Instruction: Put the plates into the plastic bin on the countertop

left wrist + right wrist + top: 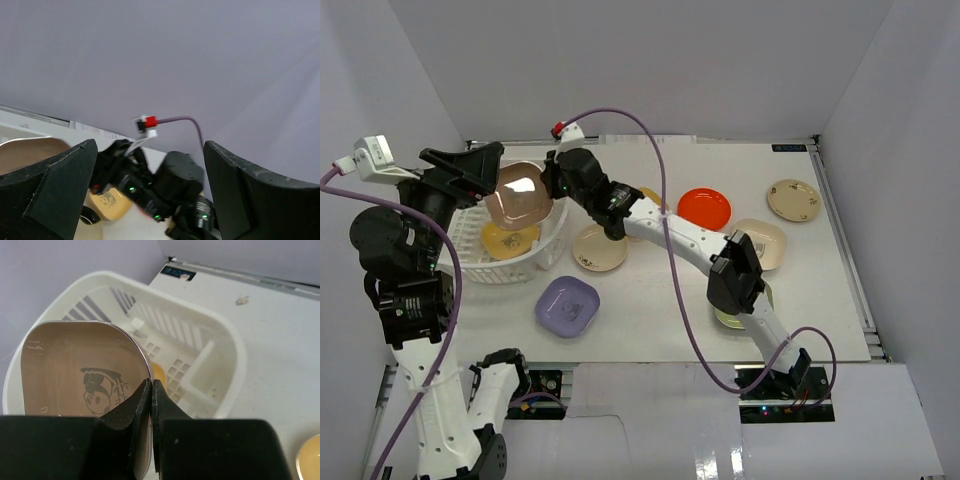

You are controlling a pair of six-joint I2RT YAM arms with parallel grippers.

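My right gripper (pixel 552 182) is shut on the rim of a brown plate (pixel 519 196) with a panda print and holds it tilted over the white slotted plastic bin (pixel 548 252). In the right wrist view the jaws (pixel 151 390) pinch the brown plate (pixel 80 375) above the bin (pixel 225 345). A yellow plate (pixel 508 238) lies inside the bin. My left gripper (pixel 478 163) is open and empty, raised at the bin's far left beside the brown plate. In the left wrist view the left gripper (pixel 150 195) frames the right arm's wrist.
On the countertop (pixel 650 330) lie a cream plate (pixel 598 248), a lavender plate (pixel 567 305), an orange-red plate (pixel 705 207), a cream round plate (pixel 794 199), a cream square plate (pixel 763 238) and a green plate (pixel 732 320) under the right arm. White walls surround the table.
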